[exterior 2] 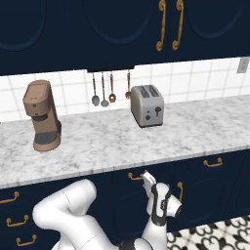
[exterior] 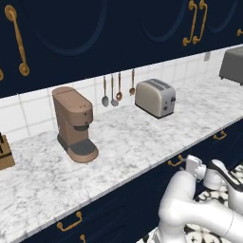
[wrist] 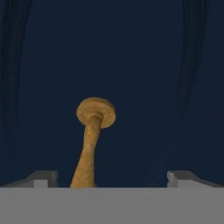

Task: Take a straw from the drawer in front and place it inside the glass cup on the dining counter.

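1. the white arm's end effector (wrist: 112, 179) is spread wide with nothing between its tips; the two small light grey fingertips (wrist: 38, 178) stand well apart at the bottom of the hand view.
2. it faces the shallow navy-blue drawer front (wrist: 144, 78), close up, with the small brass bow handle (wrist: 92, 135) between the tips, nearer the left one, not gripped.
3. in the right base view the end effector (exterior 2: 145, 178) sits just beside that handle (exterior 2: 133, 175), under the edge of the marbled white-grey table (exterior 2: 146, 141).
4. the drawer is closed.
5. on the table stand a brown coffee machine (exterior: 74, 124) at the left and a silver toaster (exterior: 155, 97) further right.
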